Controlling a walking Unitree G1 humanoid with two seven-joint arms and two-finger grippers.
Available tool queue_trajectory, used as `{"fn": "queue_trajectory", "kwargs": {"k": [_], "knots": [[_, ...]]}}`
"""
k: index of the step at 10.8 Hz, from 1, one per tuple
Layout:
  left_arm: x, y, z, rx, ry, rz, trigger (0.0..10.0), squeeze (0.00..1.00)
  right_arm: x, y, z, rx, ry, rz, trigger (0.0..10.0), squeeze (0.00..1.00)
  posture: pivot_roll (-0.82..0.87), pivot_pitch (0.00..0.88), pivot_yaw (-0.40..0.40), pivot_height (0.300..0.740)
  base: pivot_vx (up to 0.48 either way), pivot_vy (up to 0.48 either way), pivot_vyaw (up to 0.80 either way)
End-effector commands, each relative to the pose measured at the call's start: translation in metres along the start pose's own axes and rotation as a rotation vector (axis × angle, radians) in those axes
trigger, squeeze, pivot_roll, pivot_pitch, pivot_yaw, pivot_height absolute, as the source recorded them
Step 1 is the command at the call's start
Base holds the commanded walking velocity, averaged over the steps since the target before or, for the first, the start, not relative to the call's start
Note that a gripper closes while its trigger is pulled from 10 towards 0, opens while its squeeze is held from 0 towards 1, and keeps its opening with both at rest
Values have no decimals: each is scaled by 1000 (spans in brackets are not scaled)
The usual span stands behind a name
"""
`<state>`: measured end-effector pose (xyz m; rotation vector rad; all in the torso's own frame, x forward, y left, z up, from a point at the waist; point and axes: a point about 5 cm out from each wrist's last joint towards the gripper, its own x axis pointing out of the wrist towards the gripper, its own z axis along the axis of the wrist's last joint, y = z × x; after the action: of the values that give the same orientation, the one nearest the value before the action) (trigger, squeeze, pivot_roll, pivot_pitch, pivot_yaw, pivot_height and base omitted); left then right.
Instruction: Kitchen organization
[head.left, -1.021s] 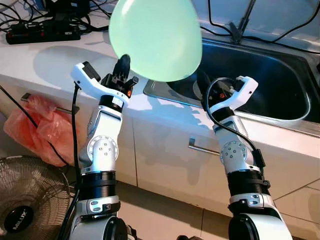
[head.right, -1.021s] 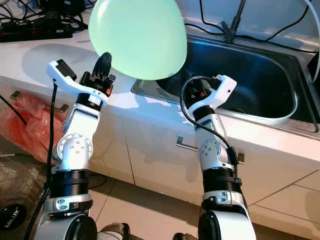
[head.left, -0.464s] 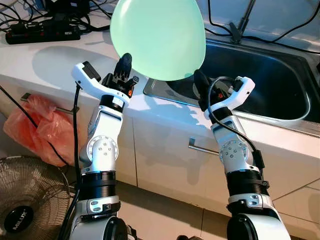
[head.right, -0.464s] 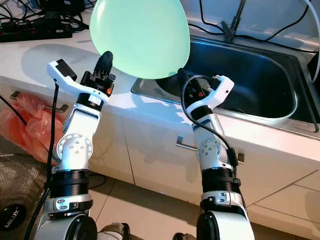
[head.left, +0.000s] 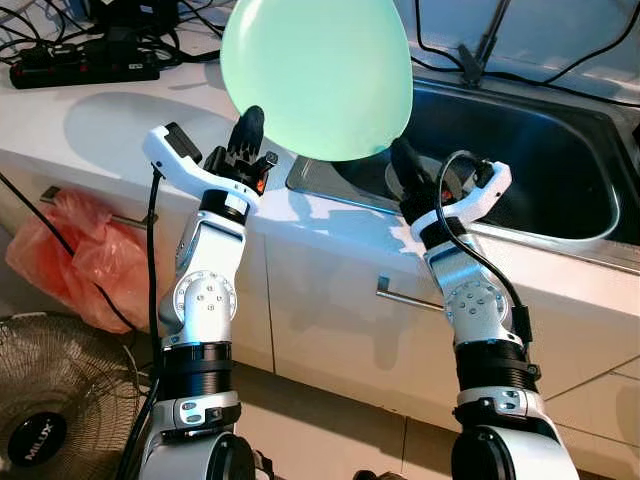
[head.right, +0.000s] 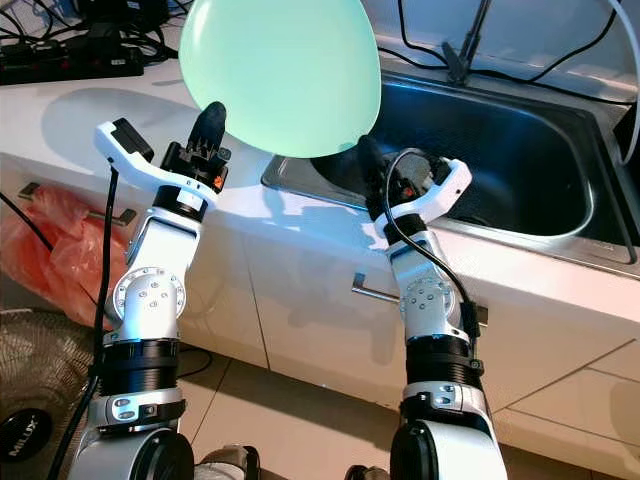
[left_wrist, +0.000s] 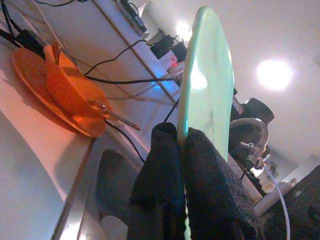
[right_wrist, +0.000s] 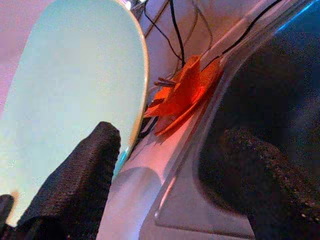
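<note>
A large pale green plate (head.left: 315, 75) is held up on edge over the counter, by the sink's (head.left: 560, 215) left end. My left gripper (head.left: 248, 130) is shut on its lower left rim; in the left wrist view both fingers (left_wrist: 170, 165) pinch the thin plate edge (left_wrist: 207, 85). My right gripper (head.left: 405, 170) stands open just under the plate's lower right rim, above the sink's front corner. In the right wrist view one finger (right_wrist: 85, 180) lies against the plate (right_wrist: 75, 90), while the other finger (right_wrist: 270, 175) hangs apart over the dark basin.
Orange dishes (left_wrist: 55, 90) are stacked on the counter left of the sink. A black power strip (head.left: 85, 65) and cables lie at the back left. Below the counter hang a pink plastic bag (head.left: 75, 255) and a cabinet handle (head.left: 405, 297); a floor fan (head.left: 55, 400) stands at lower left.
My right gripper has turned a little at the plate's lower right rim. The left gripper and the plate have barely moved.
</note>
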<state>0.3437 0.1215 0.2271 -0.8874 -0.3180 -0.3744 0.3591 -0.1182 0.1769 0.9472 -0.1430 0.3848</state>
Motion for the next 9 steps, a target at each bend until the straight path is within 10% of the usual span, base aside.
{"fn": "queue_trajectory", "kwargs": {"k": [1,8,9], "knots": [[8,-20,2,-14,-4,-101,10000,0,4,9,7,16,-22,35,10000,0,211,90,-41,740,0,0,0],[6,-21,-14,-3,88,-119,10000,0,5,17,15,63,-59,71,10000,0,204,90,-36,740,0,0,0],[6,-21,-15,-2,95,-118,10000,0,5,17,16,69,-65,71,4471,0,205,87,-35,740,0,0,0]]}}
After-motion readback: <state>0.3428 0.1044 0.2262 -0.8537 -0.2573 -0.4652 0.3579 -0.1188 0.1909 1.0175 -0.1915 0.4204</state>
